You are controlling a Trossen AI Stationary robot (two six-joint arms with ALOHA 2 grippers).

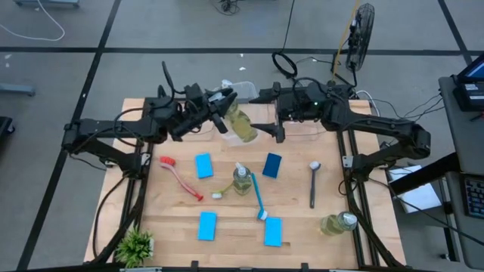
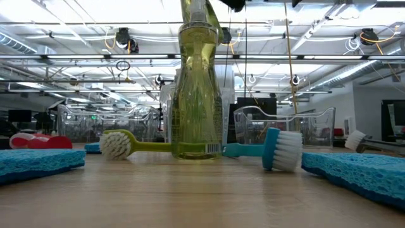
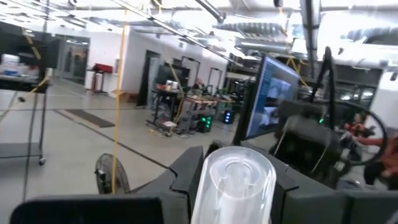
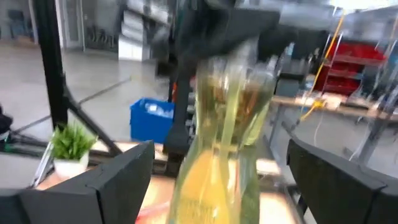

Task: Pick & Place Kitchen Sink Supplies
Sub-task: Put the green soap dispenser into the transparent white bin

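A clear pump bottle [image 1: 243,125] of yellow-green liquid hangs over the table's far middle, with my left gripper [image 1: 226,112] shut on its upper end. My right gripper [image 1: 269,130] is open just to the bottle's right. In the right wrist view its fingers [image 4: 118,180] stand on either side of the bottle [image 4: 224,143] without touching it. A second bottle [image 1: 242,180] stands upright at mid-table and another [image 1: 338,224] stands at the right edge. Blue sponges [image 1: 203,165] and red [image 1: 180,177], yellow-green [image 1: 224,189], blue [image 1: 259,200] and dark grey [image 1: 313,183] brushes lie on the wood. My left gripper pinches the bottle's clear neck and pump end [image 3: 239,180] between its two fingers. The fingers come roughly level from the table's left. The bottle is lifted clear of the table and tilts, its liquid-filled body [image 1: 246,130] reaching toward the right gripper.
Clear plastic bins [image 1: 240,88] stand at the table's far edge behind the grippers. A small green potted plant [image 1: 136,245] sits at the near left corner. More sponges [image 1: 207,225] lie near the front edge. In the low view the standing bottle [image 2: 197,95] fills the middle.
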